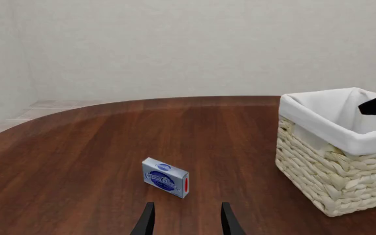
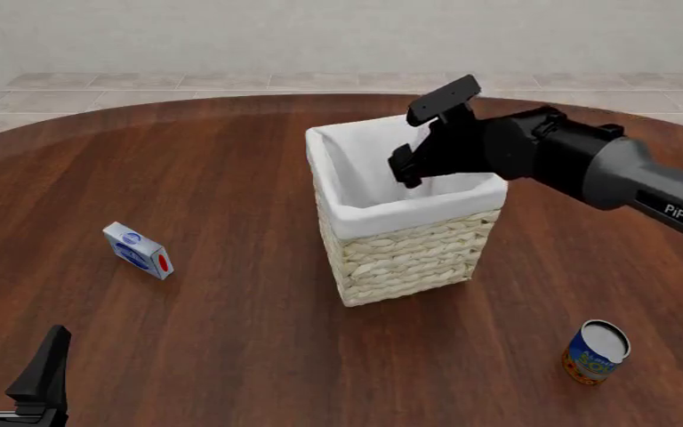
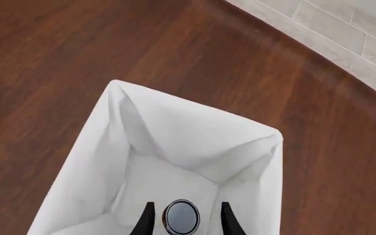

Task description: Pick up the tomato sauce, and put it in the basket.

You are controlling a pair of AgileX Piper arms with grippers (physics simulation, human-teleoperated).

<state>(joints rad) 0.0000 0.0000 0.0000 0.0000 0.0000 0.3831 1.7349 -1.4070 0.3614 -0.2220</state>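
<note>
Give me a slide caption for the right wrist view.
Right gripper poised over the basket, tomato sauce down inside.

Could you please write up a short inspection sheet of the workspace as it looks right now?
Surface: round dark wooden table, bare between items.
Job's things: silver-topped tomato sauce tin below the right claw's open fingers, inside the white-lined woven wicker basket.
Clutter: small blue-and-white box left of the basket; blue-and-yellow can near right.
Grippers: right claw over the basket opening; left claw open, empty, low at near left.
Cables: nothing seen.
Surroundings: pale wall, tiled floor.
</note>
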